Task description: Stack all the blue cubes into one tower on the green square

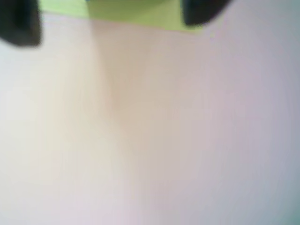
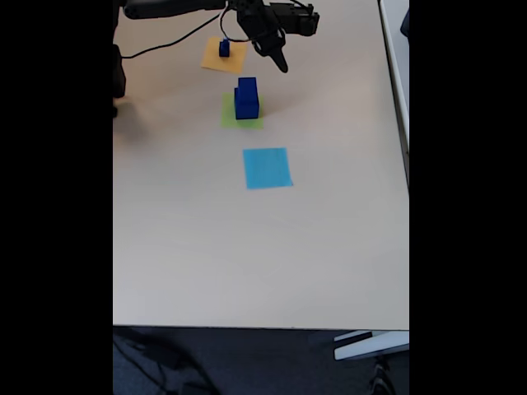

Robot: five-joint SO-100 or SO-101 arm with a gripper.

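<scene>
In the fixed view the gripper [image 2: 276, 56] hangs at the top centre of the frame, above the table [image 2: 247, 247]; whether its jaws are parted I cannot tell; a stack of blue cubes [image 2: 246, 98] stands on the green square [image 2: 241, 120] just below it; a small blue cube [image 2: 224, 48] sits on the orange-yellow square [image 2: 235, 59] at upper left; the light-blue square [image 2: 267, 168] lies lower, apart; the blurred wrist view shows two dark fingertips [image 1: 18, 23] over green at the top edge.

Blur is softening the wrist view; its top edge is cutting the green square [image 1: 140, 14] and both fingers [image 1: 18, 23].
</scene>
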